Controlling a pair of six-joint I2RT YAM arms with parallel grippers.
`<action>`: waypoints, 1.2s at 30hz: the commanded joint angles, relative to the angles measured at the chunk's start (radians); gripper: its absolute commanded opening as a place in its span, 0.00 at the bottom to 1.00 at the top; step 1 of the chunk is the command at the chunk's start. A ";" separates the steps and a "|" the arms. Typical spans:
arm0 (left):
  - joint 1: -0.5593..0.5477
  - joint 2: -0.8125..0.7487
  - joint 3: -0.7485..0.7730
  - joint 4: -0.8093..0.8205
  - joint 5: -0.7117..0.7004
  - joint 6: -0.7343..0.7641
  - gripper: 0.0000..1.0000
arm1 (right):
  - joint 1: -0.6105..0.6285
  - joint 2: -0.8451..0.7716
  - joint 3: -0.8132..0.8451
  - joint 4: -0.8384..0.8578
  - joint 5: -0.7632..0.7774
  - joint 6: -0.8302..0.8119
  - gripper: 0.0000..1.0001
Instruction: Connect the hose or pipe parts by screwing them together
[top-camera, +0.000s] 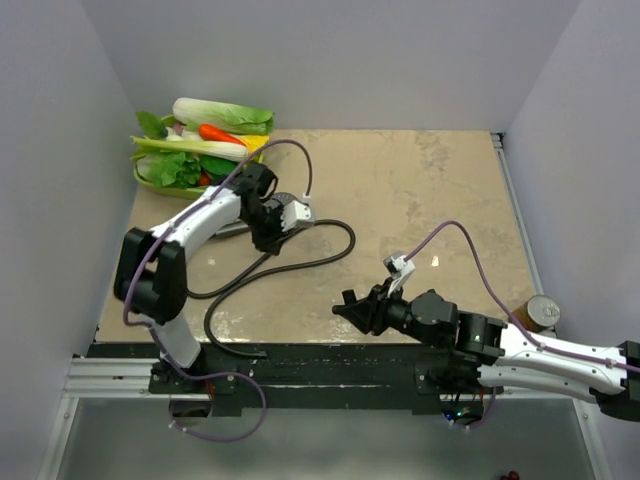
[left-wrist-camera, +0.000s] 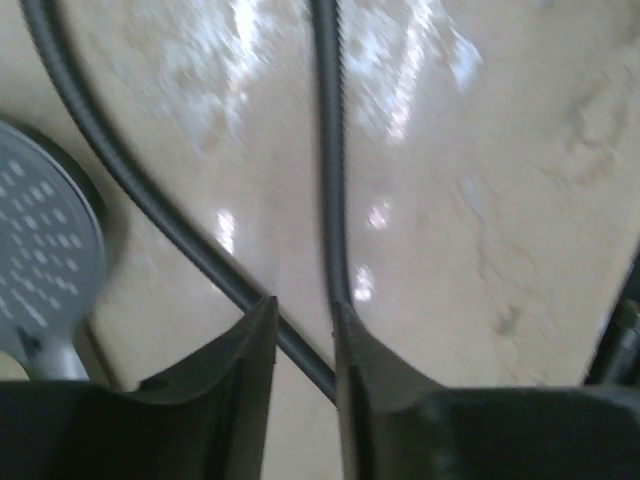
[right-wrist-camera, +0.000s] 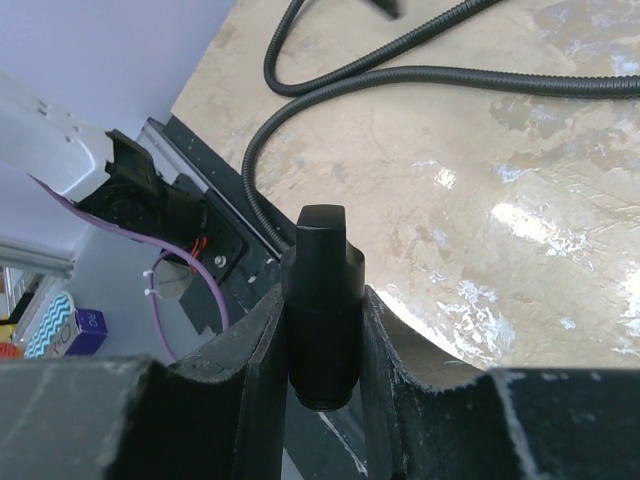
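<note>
The dark grey shower head (left-wrist-camera: 40, 255) lies face up on the table, left of my left gripper (left-wrist-camera: 303, 315); from above it shows as a dark grey disc partly hidden by that gripper (top-camera: 268, 235). The left jaws stand a little apart over two runs of the dark hose (left-wrist-camera: 328, 150), gripping nothing. The hose (top-camera: 300, 262) loops across the table toward the front edge. My right gripper (right-wrist-camera: 322, 295) is shut on the hose's dark end nut (right-wrist-camera: 322, 250), held over the table near its front edge (top-camera: 345, 308).
A green tray of toy vegetables (top-camera: 200, 150) sits at the back left corner. A tin can (top-camera: 543, 313) stands at the right edge. Purple cables (top-camera: 470, 245) arc over both arms. White walls close in the left, back and right.
</note>
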 joint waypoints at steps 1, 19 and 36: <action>0.088 -0.244 -0.089 -0.168 0.055 0.076 0.62 | 0.001 -0.017 0.008 0.046 0.003 -0.024 0.00; 0.405 -0.480 -0.484 -0.295 -0.217 0.111 0.54 | 0.001 -0.153 -0.013 -0.014 0.000 -0.027 0.00; 0.405 -0.351 -0.626 -0.192 -0.188 0.042 0.51 | 0.001 -0.141 -0.010 0.009 -0.001 -0.032 0.00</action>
